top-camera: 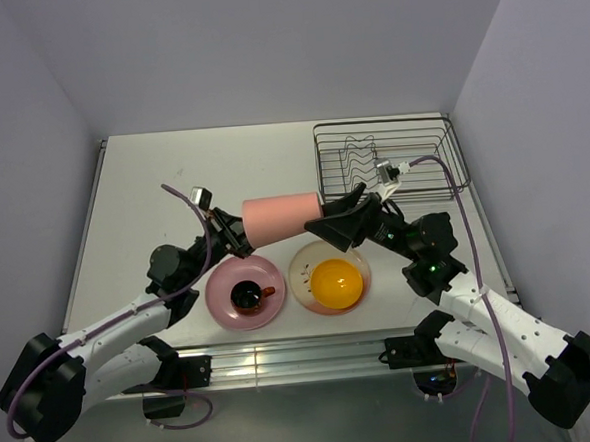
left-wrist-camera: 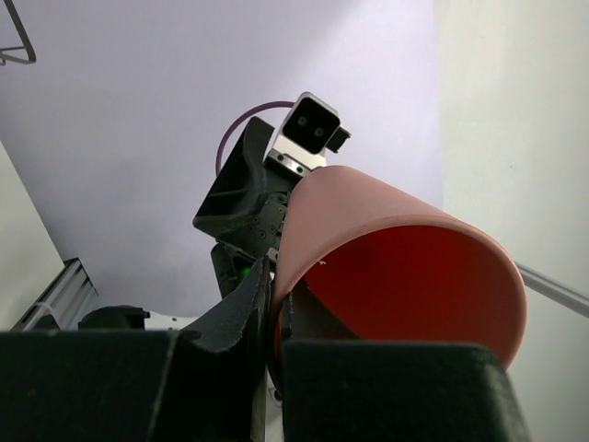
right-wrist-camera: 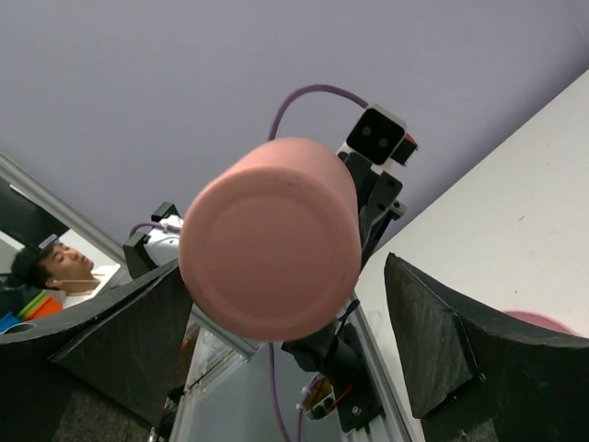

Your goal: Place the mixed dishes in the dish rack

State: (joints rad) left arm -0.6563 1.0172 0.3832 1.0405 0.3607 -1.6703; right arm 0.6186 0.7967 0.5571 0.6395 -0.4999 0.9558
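Barely started here: I can't spot a single dish in the dish rack [top-camera: 379,125] at the far right. My left gripper [top-camera: 244,231] is pinching the rim of the pink tumbler [top-camera: 282,215], held sideways in the air. Its base points at my right gripper [top-camera: 337,221], fingers spread wide at that end, so it looks like a handover. Still to load: the small cup [top-camera: 247,295] on the pink plate [top-camera: 225,307] and the yellow bowl [top-camera: 337,284] on the cream plate [top-camera: 303,271]. Both stacks sit right under the arms, so I'd watch those.

Top overhead; wrists close, seemingly upturned, share tumbler [right-wrist-camera: 267,239].
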